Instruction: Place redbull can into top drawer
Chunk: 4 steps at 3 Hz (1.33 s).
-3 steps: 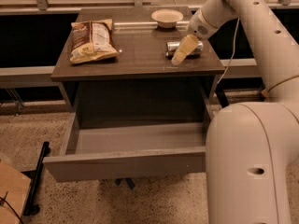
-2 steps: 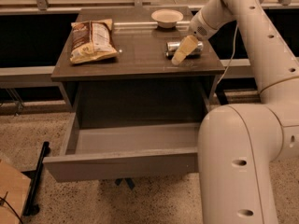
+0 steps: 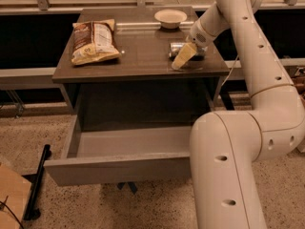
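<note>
The redbull can [image 3: 175, 48] is a slim silver can lying on its side on the cabinet top [image 3: 143, 46], at the right, in front of the bowl. My gripper [image 3: 185, 55] reaches down from the right and sits right at the can, covering its middle. The can rests on the top, not lifted. The top drawer [image 3: 119, 168] is pulled wide open below the cabinet top, and its grey floor [image 3: 133, 141] shows with nothing on it.
A brown-yellow chip bag [image 3: 93, 42] lies at the left of the cabinet top. A beige bowl [image 3: 170, 18] stands at the back. My arm's large lower link [image 3: 228, 171] fills the right foreground, overlapping the drawer's right end. A black stand [image 3: 35, 185] leans at the lower left.
The arm's lower link in the foreground has shifted a little left over the drawer's right end. The gripper stays at the can, and the can has not moved.
</note>
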Available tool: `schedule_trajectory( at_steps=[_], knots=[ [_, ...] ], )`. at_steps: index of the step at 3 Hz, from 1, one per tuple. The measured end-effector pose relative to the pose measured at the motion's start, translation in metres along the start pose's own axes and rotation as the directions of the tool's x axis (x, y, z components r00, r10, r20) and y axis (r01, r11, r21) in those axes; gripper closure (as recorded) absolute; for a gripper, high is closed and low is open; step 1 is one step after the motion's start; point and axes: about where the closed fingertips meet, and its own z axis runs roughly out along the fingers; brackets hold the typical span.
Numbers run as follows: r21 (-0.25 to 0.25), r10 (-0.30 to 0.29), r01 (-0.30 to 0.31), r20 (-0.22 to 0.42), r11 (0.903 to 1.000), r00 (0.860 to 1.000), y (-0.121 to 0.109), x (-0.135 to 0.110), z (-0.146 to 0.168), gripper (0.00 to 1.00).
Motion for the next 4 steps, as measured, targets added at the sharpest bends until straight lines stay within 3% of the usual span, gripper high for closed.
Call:
schedule_trajectory(
  at_steps=[2, 3, 4],
  knots=[
    [0.027, 0.018, -0.017, -0.023, 0.9995, 1.000, -0.007, 0.005, -0.006, 0.65],
    [0.050, -0.014, 0.015, -0.025, 0.9986, 1.000, -0.005, -0.004, -0.032, 0.88],
    [0.064, -0.088, 0.089, -0.025, 0.9940, 0.996, 0.008, -0.019, -0.079, 1.00]
  ],
)
